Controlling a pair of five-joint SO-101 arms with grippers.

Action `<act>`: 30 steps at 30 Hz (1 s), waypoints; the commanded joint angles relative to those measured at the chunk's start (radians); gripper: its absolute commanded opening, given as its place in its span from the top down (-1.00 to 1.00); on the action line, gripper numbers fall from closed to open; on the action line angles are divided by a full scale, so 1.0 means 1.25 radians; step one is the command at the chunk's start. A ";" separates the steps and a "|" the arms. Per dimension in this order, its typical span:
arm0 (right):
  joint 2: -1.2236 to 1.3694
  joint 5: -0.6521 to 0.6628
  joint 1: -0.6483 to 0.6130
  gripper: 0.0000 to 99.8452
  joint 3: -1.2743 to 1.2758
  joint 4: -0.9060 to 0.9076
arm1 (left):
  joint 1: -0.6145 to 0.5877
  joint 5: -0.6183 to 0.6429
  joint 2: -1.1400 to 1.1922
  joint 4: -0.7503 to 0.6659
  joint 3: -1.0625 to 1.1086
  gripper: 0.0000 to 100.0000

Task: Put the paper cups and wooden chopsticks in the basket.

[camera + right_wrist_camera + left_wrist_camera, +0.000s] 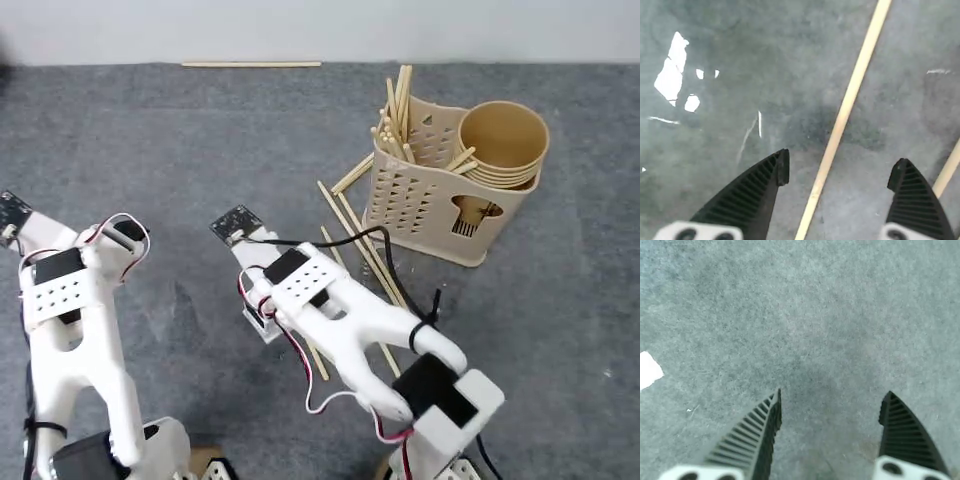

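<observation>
Grey felt surface (180, 150), pale wall (100, 30) behind. Basket (415, 205) holds paper cups (503, 135); loose chopsticks (350, 227) lie beside it. Left tool (833, 394) jaws apart over bare felt; right tool (842, 157) apart, straddling one chopstick (855, 85).

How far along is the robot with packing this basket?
Well along. The paper cups sit stacked in the basket, with several chopsticks standing beside them. Nothing is held: the right gripper is open over a loose chopstick, the left gripper open over bare mat. Remaining: the loose chopsticks beside the basket and a lone chopstick at the far edge.
</observation>
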 commanded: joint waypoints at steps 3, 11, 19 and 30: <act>0.031 0.139 0.105 0.34 -0.038 -0.055 | -0.001 -0.006 -0.037 -0.016 -0.009 0.39; -0.037 0.200 0.207 0.34 -0.037 -0.051 | -0.001 -0.006 -0.037 -0.016 -0.009 0.39; -0.024 0.200 0.266 0.34 -0.038 -0.044 | -0.001 -0.006 -0.037 -0.016 -0.009 0.39; 0.082 0.201 0.289 0.34 -0.054 -0.058 | -0.001 -0.006 -0.037 -0.016 -0.009 0.39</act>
